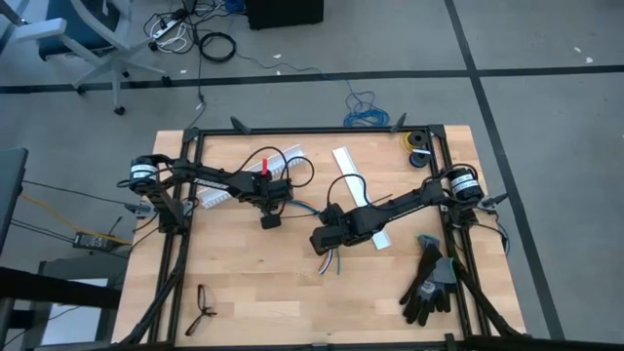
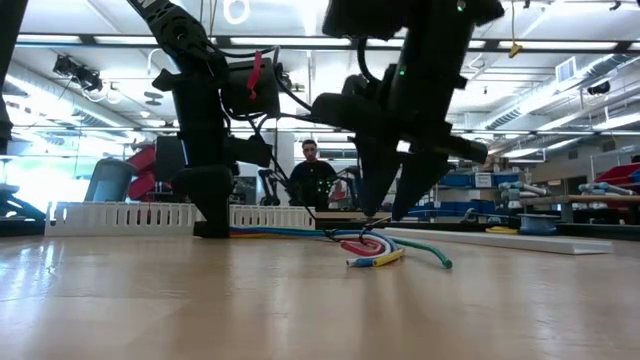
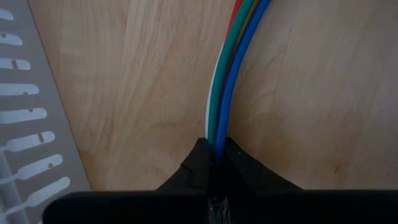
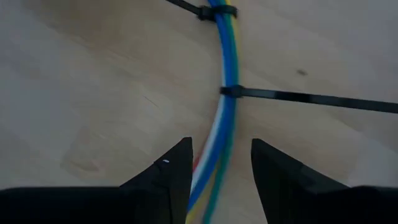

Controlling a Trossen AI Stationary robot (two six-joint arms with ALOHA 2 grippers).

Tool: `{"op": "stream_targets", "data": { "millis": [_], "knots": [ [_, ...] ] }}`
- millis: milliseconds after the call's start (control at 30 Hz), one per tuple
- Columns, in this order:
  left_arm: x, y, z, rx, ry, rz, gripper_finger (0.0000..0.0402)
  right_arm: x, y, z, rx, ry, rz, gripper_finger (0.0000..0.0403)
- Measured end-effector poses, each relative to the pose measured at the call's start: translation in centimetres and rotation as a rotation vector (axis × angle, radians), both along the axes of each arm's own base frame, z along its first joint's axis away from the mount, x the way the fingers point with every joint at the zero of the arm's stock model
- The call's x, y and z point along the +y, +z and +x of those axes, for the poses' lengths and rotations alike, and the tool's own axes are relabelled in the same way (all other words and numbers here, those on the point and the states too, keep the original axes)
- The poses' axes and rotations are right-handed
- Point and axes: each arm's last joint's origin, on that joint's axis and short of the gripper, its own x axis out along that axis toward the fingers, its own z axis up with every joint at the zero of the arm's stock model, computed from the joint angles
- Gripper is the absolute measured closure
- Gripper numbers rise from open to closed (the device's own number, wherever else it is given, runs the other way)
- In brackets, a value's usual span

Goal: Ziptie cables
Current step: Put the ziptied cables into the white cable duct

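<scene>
Pinning the cables [image 3: 219, 106] at their sheathed end, the left gripper [image 3: 212, 163] had its jaws clamped on them, just beside the white channel [image 3: 31, 118]. Further right along the cables, two zipties [image 4: 292, 96] already circled the bundle (their long tails apparently untrimmed). The right gripper [image 4: 221, 163] hung over the cables, jaws apart and straddling them. Tightening or trimming probably remained.
</scene>
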Motion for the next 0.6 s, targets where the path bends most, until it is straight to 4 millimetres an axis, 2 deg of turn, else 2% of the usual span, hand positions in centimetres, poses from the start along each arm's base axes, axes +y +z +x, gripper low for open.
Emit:
{"op": "stream_targets", "data": {
  "millis": [100,333,600],
  "knots": [
    [0.0,0.0,0.0,-0.003,0.001,0.004,0.0373,0.1,-0.3,0.3,-0.044,-0.001,0.014,0.0252],
    [0.0,0.1,0.2,-0.021,0.009,0.008,0.0374,-0.1,-2.8,0.7,0.015,0.014,0.019,0.0253],
    [0.1,0.2,0.2,-0.02,0.028,0.032,0.0374,-0.1,-4.0,0.9,0.053,-0.037,0.091,0.026]
  ]
}}
